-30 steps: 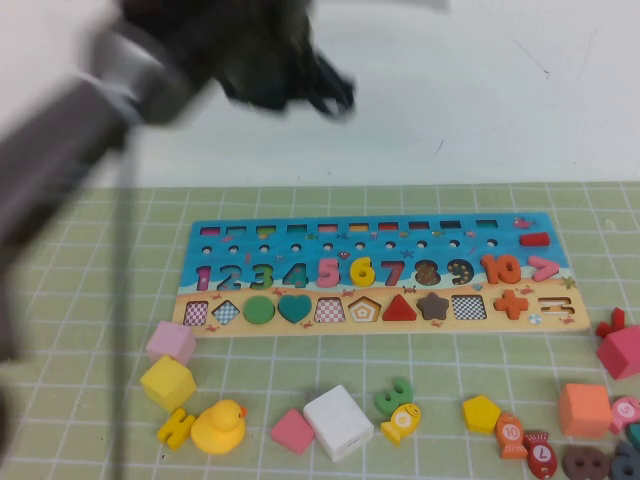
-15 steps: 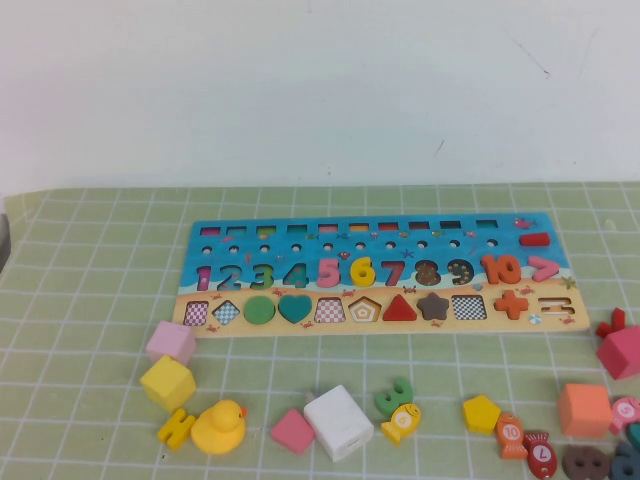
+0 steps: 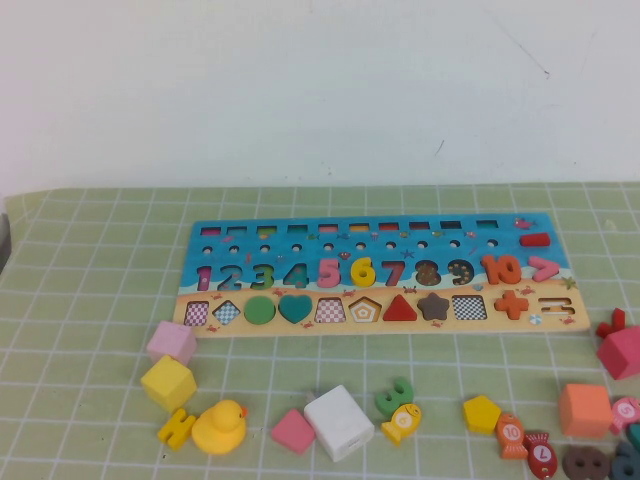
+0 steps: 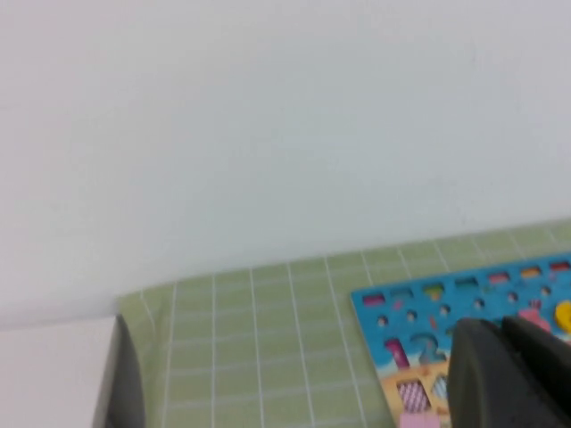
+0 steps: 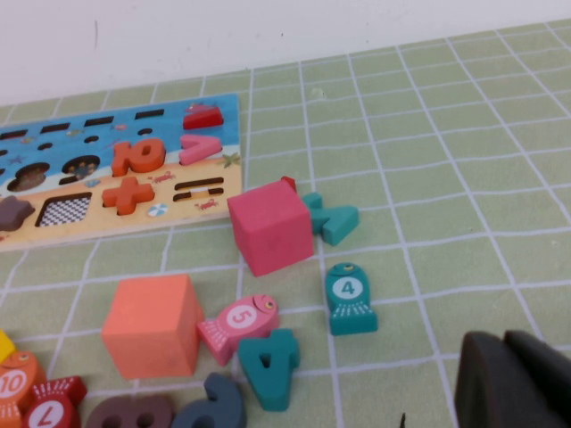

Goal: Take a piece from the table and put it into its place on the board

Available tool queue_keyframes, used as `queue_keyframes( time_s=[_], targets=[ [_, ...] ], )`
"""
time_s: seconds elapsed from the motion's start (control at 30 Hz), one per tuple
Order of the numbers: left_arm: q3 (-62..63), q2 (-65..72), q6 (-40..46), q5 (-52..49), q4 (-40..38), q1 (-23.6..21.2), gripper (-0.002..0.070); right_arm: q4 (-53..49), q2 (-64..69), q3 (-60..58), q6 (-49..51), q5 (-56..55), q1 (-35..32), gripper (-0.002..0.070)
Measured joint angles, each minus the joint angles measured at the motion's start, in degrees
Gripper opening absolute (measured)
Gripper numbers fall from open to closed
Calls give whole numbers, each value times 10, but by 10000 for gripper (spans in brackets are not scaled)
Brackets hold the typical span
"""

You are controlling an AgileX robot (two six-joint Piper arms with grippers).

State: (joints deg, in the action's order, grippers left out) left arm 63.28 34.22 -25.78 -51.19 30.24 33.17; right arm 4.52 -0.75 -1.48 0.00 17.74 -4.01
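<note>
The board [image 3: 380,278] lies across the middle of the green grid table [image 3: 90,270]. The yellow 6 [image 3: 363,270] sits flat in its slot in the numeral row, between the pink 5 and the red 7. Neither gripper shows in the high view. In the left wrist view my left gripper [image 4: 502,332] is shut and empty, raised off the board's left end [image 4: 419,308]. In the right wrist view my right gripper [image 5: 505,343] is shut and empty above bare mat, off the board's right end [image 5: 89,134].
Loose pieces lie in front of the board: pink cube [image 3: 171,341], yellow cube [image 3: 168,383], duck [image 3: 219,427], white block [image 3: 338,422], yellow pentagon [image 3: 481,412], orange cube [image 3: 584,409]. A red cube [image 5: 270,229] and teal fish [image 5: 348,297] lie near my right gripper.
One second ago my left arm filled the upper left of the high view. It has since drawn out of that view. The pieces and the board have not moved.
</note>
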Motion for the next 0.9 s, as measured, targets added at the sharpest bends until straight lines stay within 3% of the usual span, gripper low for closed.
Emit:
queue_keyframes(
  time_s=[0.37, 0.63, 0.77, 0.9],
  targets=[
    [-130, -36, -11, -23, -117, 0, -2, 0, 0, 0, 0, 0, 0, -3],
    [-144, -47, 17, -59, -115, 0, -2, 0, 0, 0, 0, 0, 0, -3],
    [-151, -87, 49, 30, -111, -32, -2, 0, 0, 0, 0, 0, 0, -3],
    [-209, -144, 84, 205, -106, -92, -2, 0, 0, 0, 0, 0, 0, -3]
  ],
)
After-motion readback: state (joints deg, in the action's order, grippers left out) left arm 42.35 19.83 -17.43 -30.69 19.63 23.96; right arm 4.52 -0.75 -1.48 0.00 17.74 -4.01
